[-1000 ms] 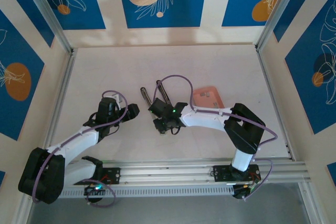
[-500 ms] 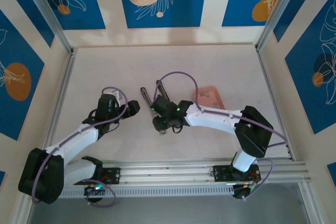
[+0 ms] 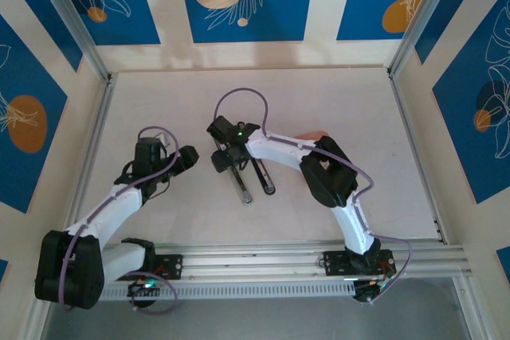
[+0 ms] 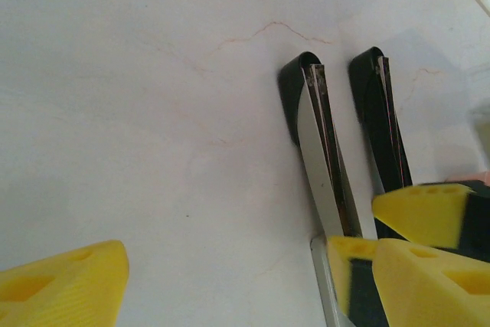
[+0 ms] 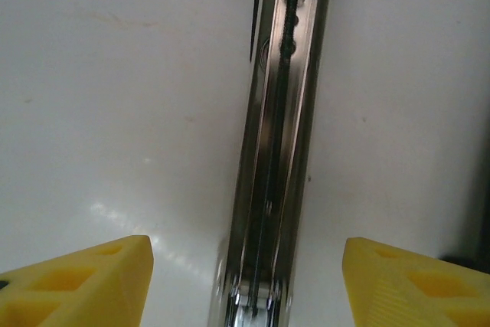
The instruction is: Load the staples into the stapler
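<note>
Two separate staplers lie on the white table side by side. Their black tips (image 4: 314,124) point away in the left wrist view. My right gripper (image 3: 224,155) is open over the far end of the left stapler. In the right wrist view the shiny metal staple channel (image 5: 282,135) runs between its yellow fingers (image 5: 80,281) without touching them. My left gripper (image 3: 189,156) is open just left of the staplers with bare table between its fingers (image 4: 65,281). The staples are hidden behind my right arm.
A sliver of the salmon-pink tray (image 3: 316,134) shows behind my right arm's elbow (image 3: 328,169). Aluminium rails (image 3: 96,129) frame the table left and right, with a rail along the near edge (image 3: 255,254).
My right gripper opened and swung from the left stapler's near end up to its far end. The staplers lie where they were on the table. My left gripper shifted slightly left.
</note>
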